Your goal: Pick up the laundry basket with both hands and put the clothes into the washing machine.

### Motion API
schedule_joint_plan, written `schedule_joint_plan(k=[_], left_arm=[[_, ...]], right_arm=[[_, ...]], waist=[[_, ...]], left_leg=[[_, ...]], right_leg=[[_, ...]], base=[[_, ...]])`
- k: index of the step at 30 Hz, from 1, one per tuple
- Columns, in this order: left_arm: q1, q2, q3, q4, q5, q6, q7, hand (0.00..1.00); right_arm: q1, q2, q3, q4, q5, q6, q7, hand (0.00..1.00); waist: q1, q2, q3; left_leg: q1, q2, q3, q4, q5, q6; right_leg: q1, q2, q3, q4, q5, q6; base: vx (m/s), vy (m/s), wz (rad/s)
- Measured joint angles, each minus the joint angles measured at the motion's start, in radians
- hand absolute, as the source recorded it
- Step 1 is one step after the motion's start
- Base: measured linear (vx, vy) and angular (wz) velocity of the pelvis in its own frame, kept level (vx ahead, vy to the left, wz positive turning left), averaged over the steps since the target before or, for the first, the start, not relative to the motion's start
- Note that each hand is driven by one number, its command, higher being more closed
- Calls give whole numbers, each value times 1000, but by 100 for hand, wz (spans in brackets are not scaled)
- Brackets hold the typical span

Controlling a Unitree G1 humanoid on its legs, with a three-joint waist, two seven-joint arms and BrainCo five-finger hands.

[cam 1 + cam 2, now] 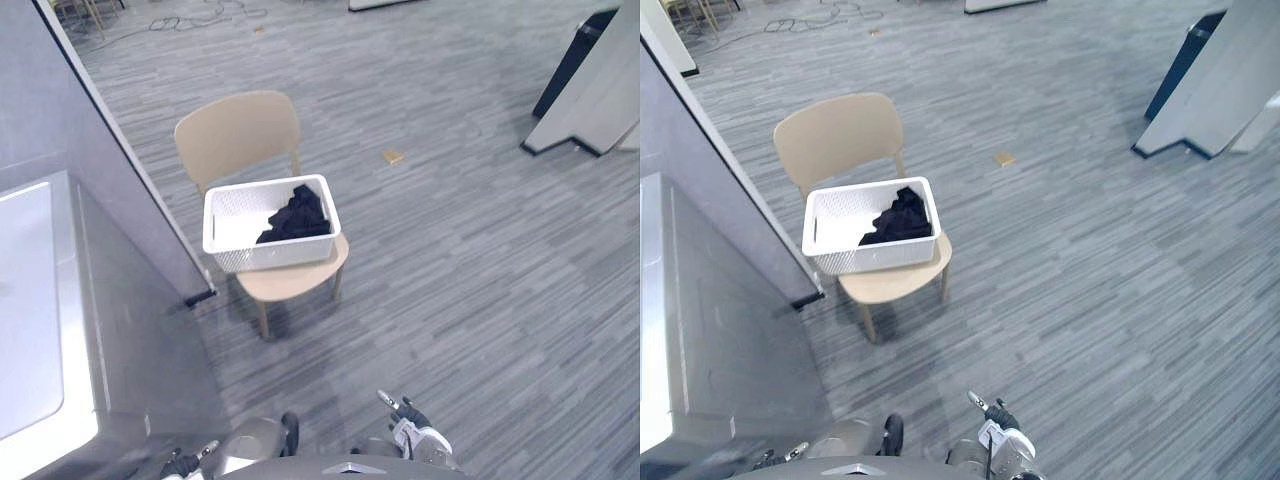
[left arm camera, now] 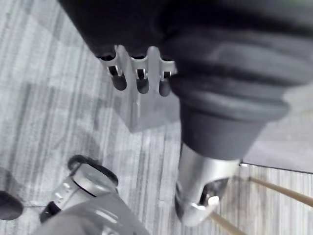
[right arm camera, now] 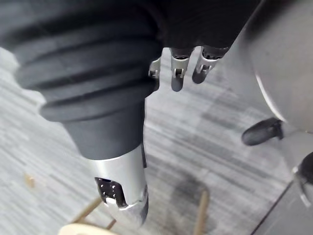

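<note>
A white perforated laundry basket (image 1: pixel 245 225) stands on the seat of a beige chair (image 1: pixel 238 130). Dark clothes (image 1: pixel 298 215) are heaped in its right half. The washing machine (image 1: pixel 40 310), with a white top and grey side, fills the near left. Both hands hang low and well short of the chair. My left hand (image 1: pixel 182 465) is at the bottom edge, and its fingers (image 2: pixel 139 81) are relaxed and hold nothing. My right hand (image 1: pixel 418 432) sits at the bottom centre-right, and its fingers (image 3: pixel 178 68) also hang loose and empty.
A grey partition wall (image 1: pixel 70 120) runs along the left behind the chair. A small tan scrap (image 1: pixel 393 156) lies on the grey plank floor to the right of the chair. A white and dark piece of furniture (image 1: pixel 590 90) stands at the far right. Cables (image 1: pixel 190 18) trail at the back.
</note>
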Motion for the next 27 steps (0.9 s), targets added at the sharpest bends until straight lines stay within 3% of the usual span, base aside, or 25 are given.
schedule_joint_plan(k=[2, 4, 5, 6, 9, 10, 11, 12, 13, 14, 15, 16, 17, 18, 19, 20, 22, 23, 25, 26, 27], left_arm=[[12, 4, -8, -2, -7, 4, 13, 0], [5, 11, -60, -46, -9, -3, 13, 0], [-10, 10, -90, -87, -9, -16, 11, 0], [-39, 5, -117, -116, -8, -33, 6, 0], [-85, -17, -117, -123, 2, -56, 5, 0], [-93, -21, -114, -123, 8, -63, 5, 0], [-91, -23, -109, -122, 25, -64, 5, 0], [-82, -17, -107, -122, 31, -64, 6, 0], [-77, -24, -93, -98, 41, -61, 8, 0], [-71, -40, -78, -92, 43, -60, 5, 0], [-65, -54, -61, -76, 44, -61, 5, 0], [-60, -56, -57, -68, 44, -61, 5, 0], [-58, -69, -24, -63, 41, -61, 5, 0], [-54, -78, 5, -64, 40, -61, 4, 0], [-48, -76, 11, -64, 39, -60, 4, 0], [-48, -76, 22, -71, 22, -62, 4, 0], [-57, -62, 7, -76, 20, -62, 3, 0], [-63, -55, -7, -75, 22, -61, 3, 0], [-76, -50, -73, -77, 36, -59, 4, 0], [-81, -48, -87, -75, 42, -56, 4, 0], [-84, -49, -113, -74, 44, -51, 4, 0]], right_arm=[[13, -5, -23, -1, 0, -3, -1, 0], [36, -11, -72, 3, 1, -1, -3, 0], [57, -13, -91, 3, 1, -1, -3, 0], [77, -8, -124, -8, 2, -11, -3, 0], [105, 4, -163, -32, 1, -8, -3, 0], [112, 13, -167, -33, 2, -11, -2, 0], [118, 17, -172, -28, 0, -2, -1, 0], [127, 27, -173, -18, 0, 11, 0, 0], [133, 32, -199, 6, 13, 23, 5, 0], [126, 15, -206, 8, 3, 21, 6, 0], [126, -16, -208, 14, -10, 23, 6, 0], [134, -27, -207, 16, -23, 24, 6, 0], [131, -41, -203, 16, -38, 23, 6, 0], [131, -48, -179, 17, -39, 26, 5, 0], [126, -50, -163, 17, -39, 26, 5, 0], [115, -49, -138, 19, -39, 26, 5, 0], [74, -45, -124, 26, -37, 22, 0, 0], [56, -47, -124, 6, -28, 20, -5, 0], [44, -50, -119, -111, 45, 15, -20, 0], [43, -52, -113, -149, 63, 11, -33, 0], [38, -63, -108, -232, 89, -1, -51, 0]], waist=[[-19, 2, 3], [-17, 4, 5], [-19, 7, 4], [-19, 9, 2], [-22, 14, -6], [-24, 9, -10], [-29, -7, -22], [-33, -30, -38], [-45, -26, -58], [-52, 6, -63], [-52, 23, -69], [-53, 20, -68], [-58, 38, -79], [-61, 55, -79], [-54, 55, -77], [-42, 54, -74], [-28, 45, -60], [-32, 35, -57], [-56, 41, -58], [-60, 46, -55], [-57, 61, -58]], left_leg=[[60, 3, -67, -19, -6, 1], [116, 11, -139, -52, -7, -5], [137, 21, -182, -62, -19, -24], [139, 35, -224, -62, -43, -45], [124, 86, -287, -4, -124, -88], [116, 114, -303, 31, -160, -117], [107, 156, -329, 68, -203, -165], [106, 180, -346, 63, -222, -190], [111, 234, -379, 55, -234, -211], [105, 269, -388, 57, -215, -213], [103, 296, -389, 64, -139, -196], [80, 302, -390, 77, -97, -192], [28, 311, -394, 143, -17, -174], [-59, 325, -379, 287, 98, -147], [-95, 335, -361, 343, 149, -136], [-137, 348, -325, 426, 174, -123], [-184, 369, -166, 549, 112, -121], [-191, 371, -18, 524, 92, -119], [-186, 345, 207, 281, 79, -123], [-180, 331, 234, 200, 81, -125], [-153, 297, 241, 30, 129, -132]], right_leg=[[-25, -24, -41, -4, -24, -23], [-36, -56, -44, -109, -48, -31], [-37, -91, -35, -207, -49, -38], [-45, -126, -4, -335, -34, -56], [-47, -141, 133, -600, 63, -91], [-43, -137, 179, -667, 106, -82], [-45, -128, 204, -713, 160, -31], [-38, -125, 183, -738, 189, 20], [-30, -102, 115, -708, 182, 99], [-30, -68, 82, -685, 166, 63], [-29, -46, 49, -643, 116, 34], [-23, -41, 30, -634, 100, 21], [6, -31, -18, -640, 78, -5], [68, -3, -84, -679, 65, -37], [96, 9, -102, -698, 66, -51], [134, 27, -124, -727, 69, -73], [223, 47, -162, -800, 86, -97], [269, 47, -195, -849, 95, -99], [283, 55, -260, -902, 106, -93], [278, 60, -273, -910, 109, -90], [259, 73, -285, -909, 113, -85]], base=[[400, -86, 112], [328, -154, 124], [288, -302, 122], [226, -267, 110], [191, -400, 60], [300, -650, 39], [277, -627, 43], [372, -888, 64], [259, -628, 62], [306, -712, 68], [213, -480, 48], [264, -594, 73], [291, -645, 108], [210, -482, 106], [196, -516, 75], [98, -357, 30], [86, -309, 32], [64, -209, 57], [59, -119, 80], [56, -9, 65], [78, 33, 45]])
